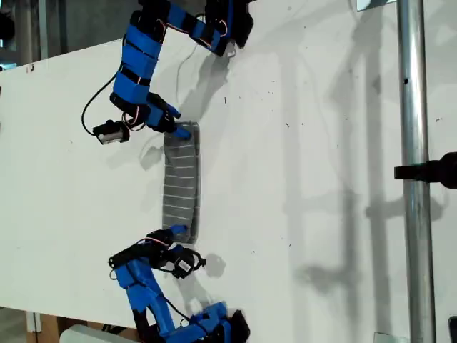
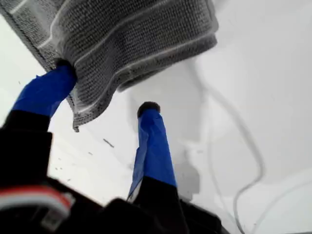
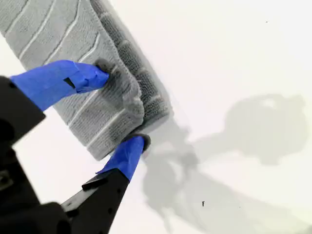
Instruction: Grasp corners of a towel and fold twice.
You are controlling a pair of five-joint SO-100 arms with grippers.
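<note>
The towel (image 1: 180, 179), dark grey with thin white stripes, lies as a narrow folded strip on the white table (image 1: 321, 179). My first gripper (image 1: 178, 131) is at the strip's upper end in the exterior view. It is open (image 2: 106, 87): one blue fingertip (image 2: 63, 70) touches the towel (image 2: 126, 34) near a corner (image 2: 78, 122), and the other stands apart over bare table. My second gripper (image 1: 177, 232) is at the lower end. Its jaws (image 3: 121, 105) stand open at the end of the folded towel (image 3: 48, 24), and the cloth lies flat between them.
A metal pole (image 1: 413, 143) with a black clamp (image 1: 428, 171) runs down the exterior view's right. A black cable (image 1: 89, 107) loops beside the first arm. The table's edges run along the exterior view's top and bottom. Both arm bases sit at that view's top and bottom.
</note>
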